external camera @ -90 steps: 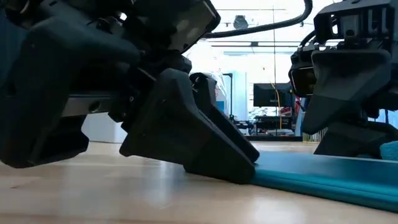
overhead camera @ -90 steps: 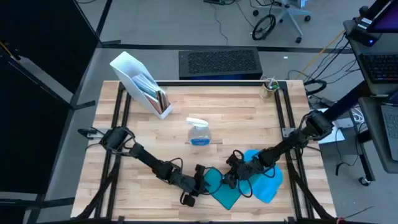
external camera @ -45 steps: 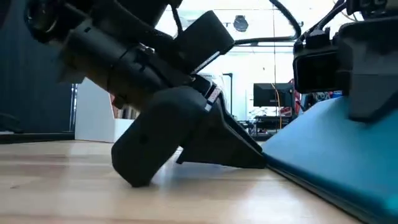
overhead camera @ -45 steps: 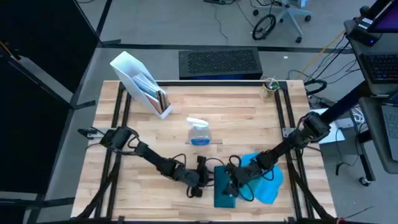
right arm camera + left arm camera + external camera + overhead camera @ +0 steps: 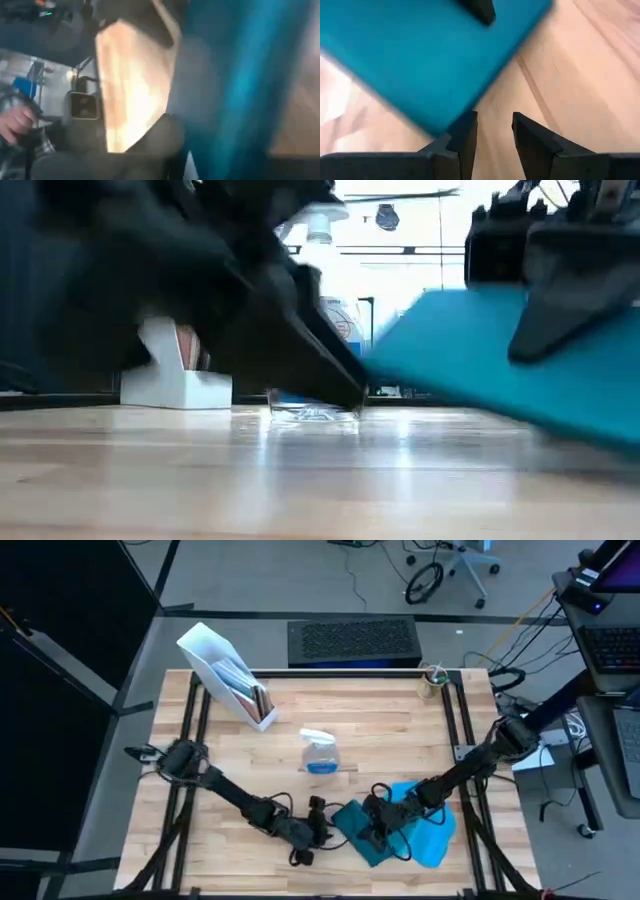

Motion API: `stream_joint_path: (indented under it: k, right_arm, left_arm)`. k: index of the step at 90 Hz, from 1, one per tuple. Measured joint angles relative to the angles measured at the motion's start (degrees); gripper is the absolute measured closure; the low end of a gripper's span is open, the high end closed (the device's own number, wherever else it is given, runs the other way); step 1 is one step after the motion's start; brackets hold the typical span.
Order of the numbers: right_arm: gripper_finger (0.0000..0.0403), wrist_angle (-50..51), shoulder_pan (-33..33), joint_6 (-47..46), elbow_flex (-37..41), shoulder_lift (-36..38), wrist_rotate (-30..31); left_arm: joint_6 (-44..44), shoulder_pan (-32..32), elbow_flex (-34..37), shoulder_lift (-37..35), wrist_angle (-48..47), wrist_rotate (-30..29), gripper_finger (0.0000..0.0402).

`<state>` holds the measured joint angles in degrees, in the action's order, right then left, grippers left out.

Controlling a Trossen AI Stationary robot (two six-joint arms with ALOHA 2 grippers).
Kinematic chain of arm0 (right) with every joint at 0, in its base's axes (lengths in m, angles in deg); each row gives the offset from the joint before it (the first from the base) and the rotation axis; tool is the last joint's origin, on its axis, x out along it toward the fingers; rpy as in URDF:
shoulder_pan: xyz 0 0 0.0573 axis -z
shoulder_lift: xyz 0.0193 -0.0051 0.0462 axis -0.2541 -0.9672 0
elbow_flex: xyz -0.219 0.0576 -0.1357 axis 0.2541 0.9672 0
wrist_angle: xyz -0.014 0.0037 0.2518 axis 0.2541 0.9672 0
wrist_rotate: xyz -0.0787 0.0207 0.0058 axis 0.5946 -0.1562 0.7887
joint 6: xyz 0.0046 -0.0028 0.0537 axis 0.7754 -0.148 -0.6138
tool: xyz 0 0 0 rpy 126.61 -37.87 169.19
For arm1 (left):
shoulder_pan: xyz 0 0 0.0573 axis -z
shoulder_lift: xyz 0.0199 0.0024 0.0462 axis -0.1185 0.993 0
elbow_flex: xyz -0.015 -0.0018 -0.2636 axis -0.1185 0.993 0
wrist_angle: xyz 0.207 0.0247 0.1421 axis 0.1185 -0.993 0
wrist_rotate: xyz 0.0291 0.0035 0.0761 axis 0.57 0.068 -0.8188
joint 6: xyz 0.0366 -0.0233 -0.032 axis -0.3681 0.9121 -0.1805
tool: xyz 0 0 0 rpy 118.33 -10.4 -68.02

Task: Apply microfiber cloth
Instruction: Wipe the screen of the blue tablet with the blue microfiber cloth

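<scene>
1. Right gripper point(image 5: 374, 830) at the bench's near edge, pinching the teal-faced tablet point(image 5: 362, 831); low view shows the tablet lifted and tilted off the wood.
2. Left gripper point(image 5: 493, 131) just beside the tablet's left edge, fingers slightly spread, nothing between them.
3. Microfiber cloth point(image 5: 432, 832) lies crumpled on the bench under the right arm, right of the tablet.
4. Bench point(image 5: 390, 730): pale wood planks, black frame rails.
5. Clear spray bottle point(image 5: 320, 752) stands mid-bench; white file holder point(image 5: 225, 675) at far left, papers inside.
6. Beyond: grey floor, keyboard point(image 5: 352, 640), office chair point(image 5: 462, 565).
</scene>
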<state>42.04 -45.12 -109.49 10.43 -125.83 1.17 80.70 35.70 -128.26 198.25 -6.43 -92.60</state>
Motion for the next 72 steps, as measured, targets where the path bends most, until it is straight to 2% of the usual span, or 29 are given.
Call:
stream_joint_path:
  k: [8,18,33,38,49,72]
  right_arm:
    - [0.0395,5.2,0.7,4.2,-2.3,0.9,-0.2]
    - [0.0394,16.9,1.9,13.3,-10.0,0.4,0.7]
    - [0.0393,41.1,4.1,27.7,-27.1,-4.6,8.3]
    - [0.0393,46.2,4.7,31.8,-32.4,-7.0,10.8]
    - [0.0393,50.7,6.1,38.5,-40.8,-13.3,11.2]
    - [0.0393,55.5,8.5,50.3,-55.5,-26.0,11.0]
  left_arm:
    - [4.4,1.4,0.0,-5.3,-6.9,-0.7,0.0288]
    - [11.3,3.0,0.0,-11.5,-12.4,-0.8,0.0288]
    - [19.5,5.2,-0.1,-18.1,-18.3,-1.4,0.0288]
    - [22.1,5.8,-0.1,-19.7,-19.9,-2.8,0.0288]
    - [26.8,6.9,-0.2,-21.5,-23.8,-5.3,0.0288]
    - [37.4,10.7,-0.2,-21.6,-34.7,-6.6,0.0288]
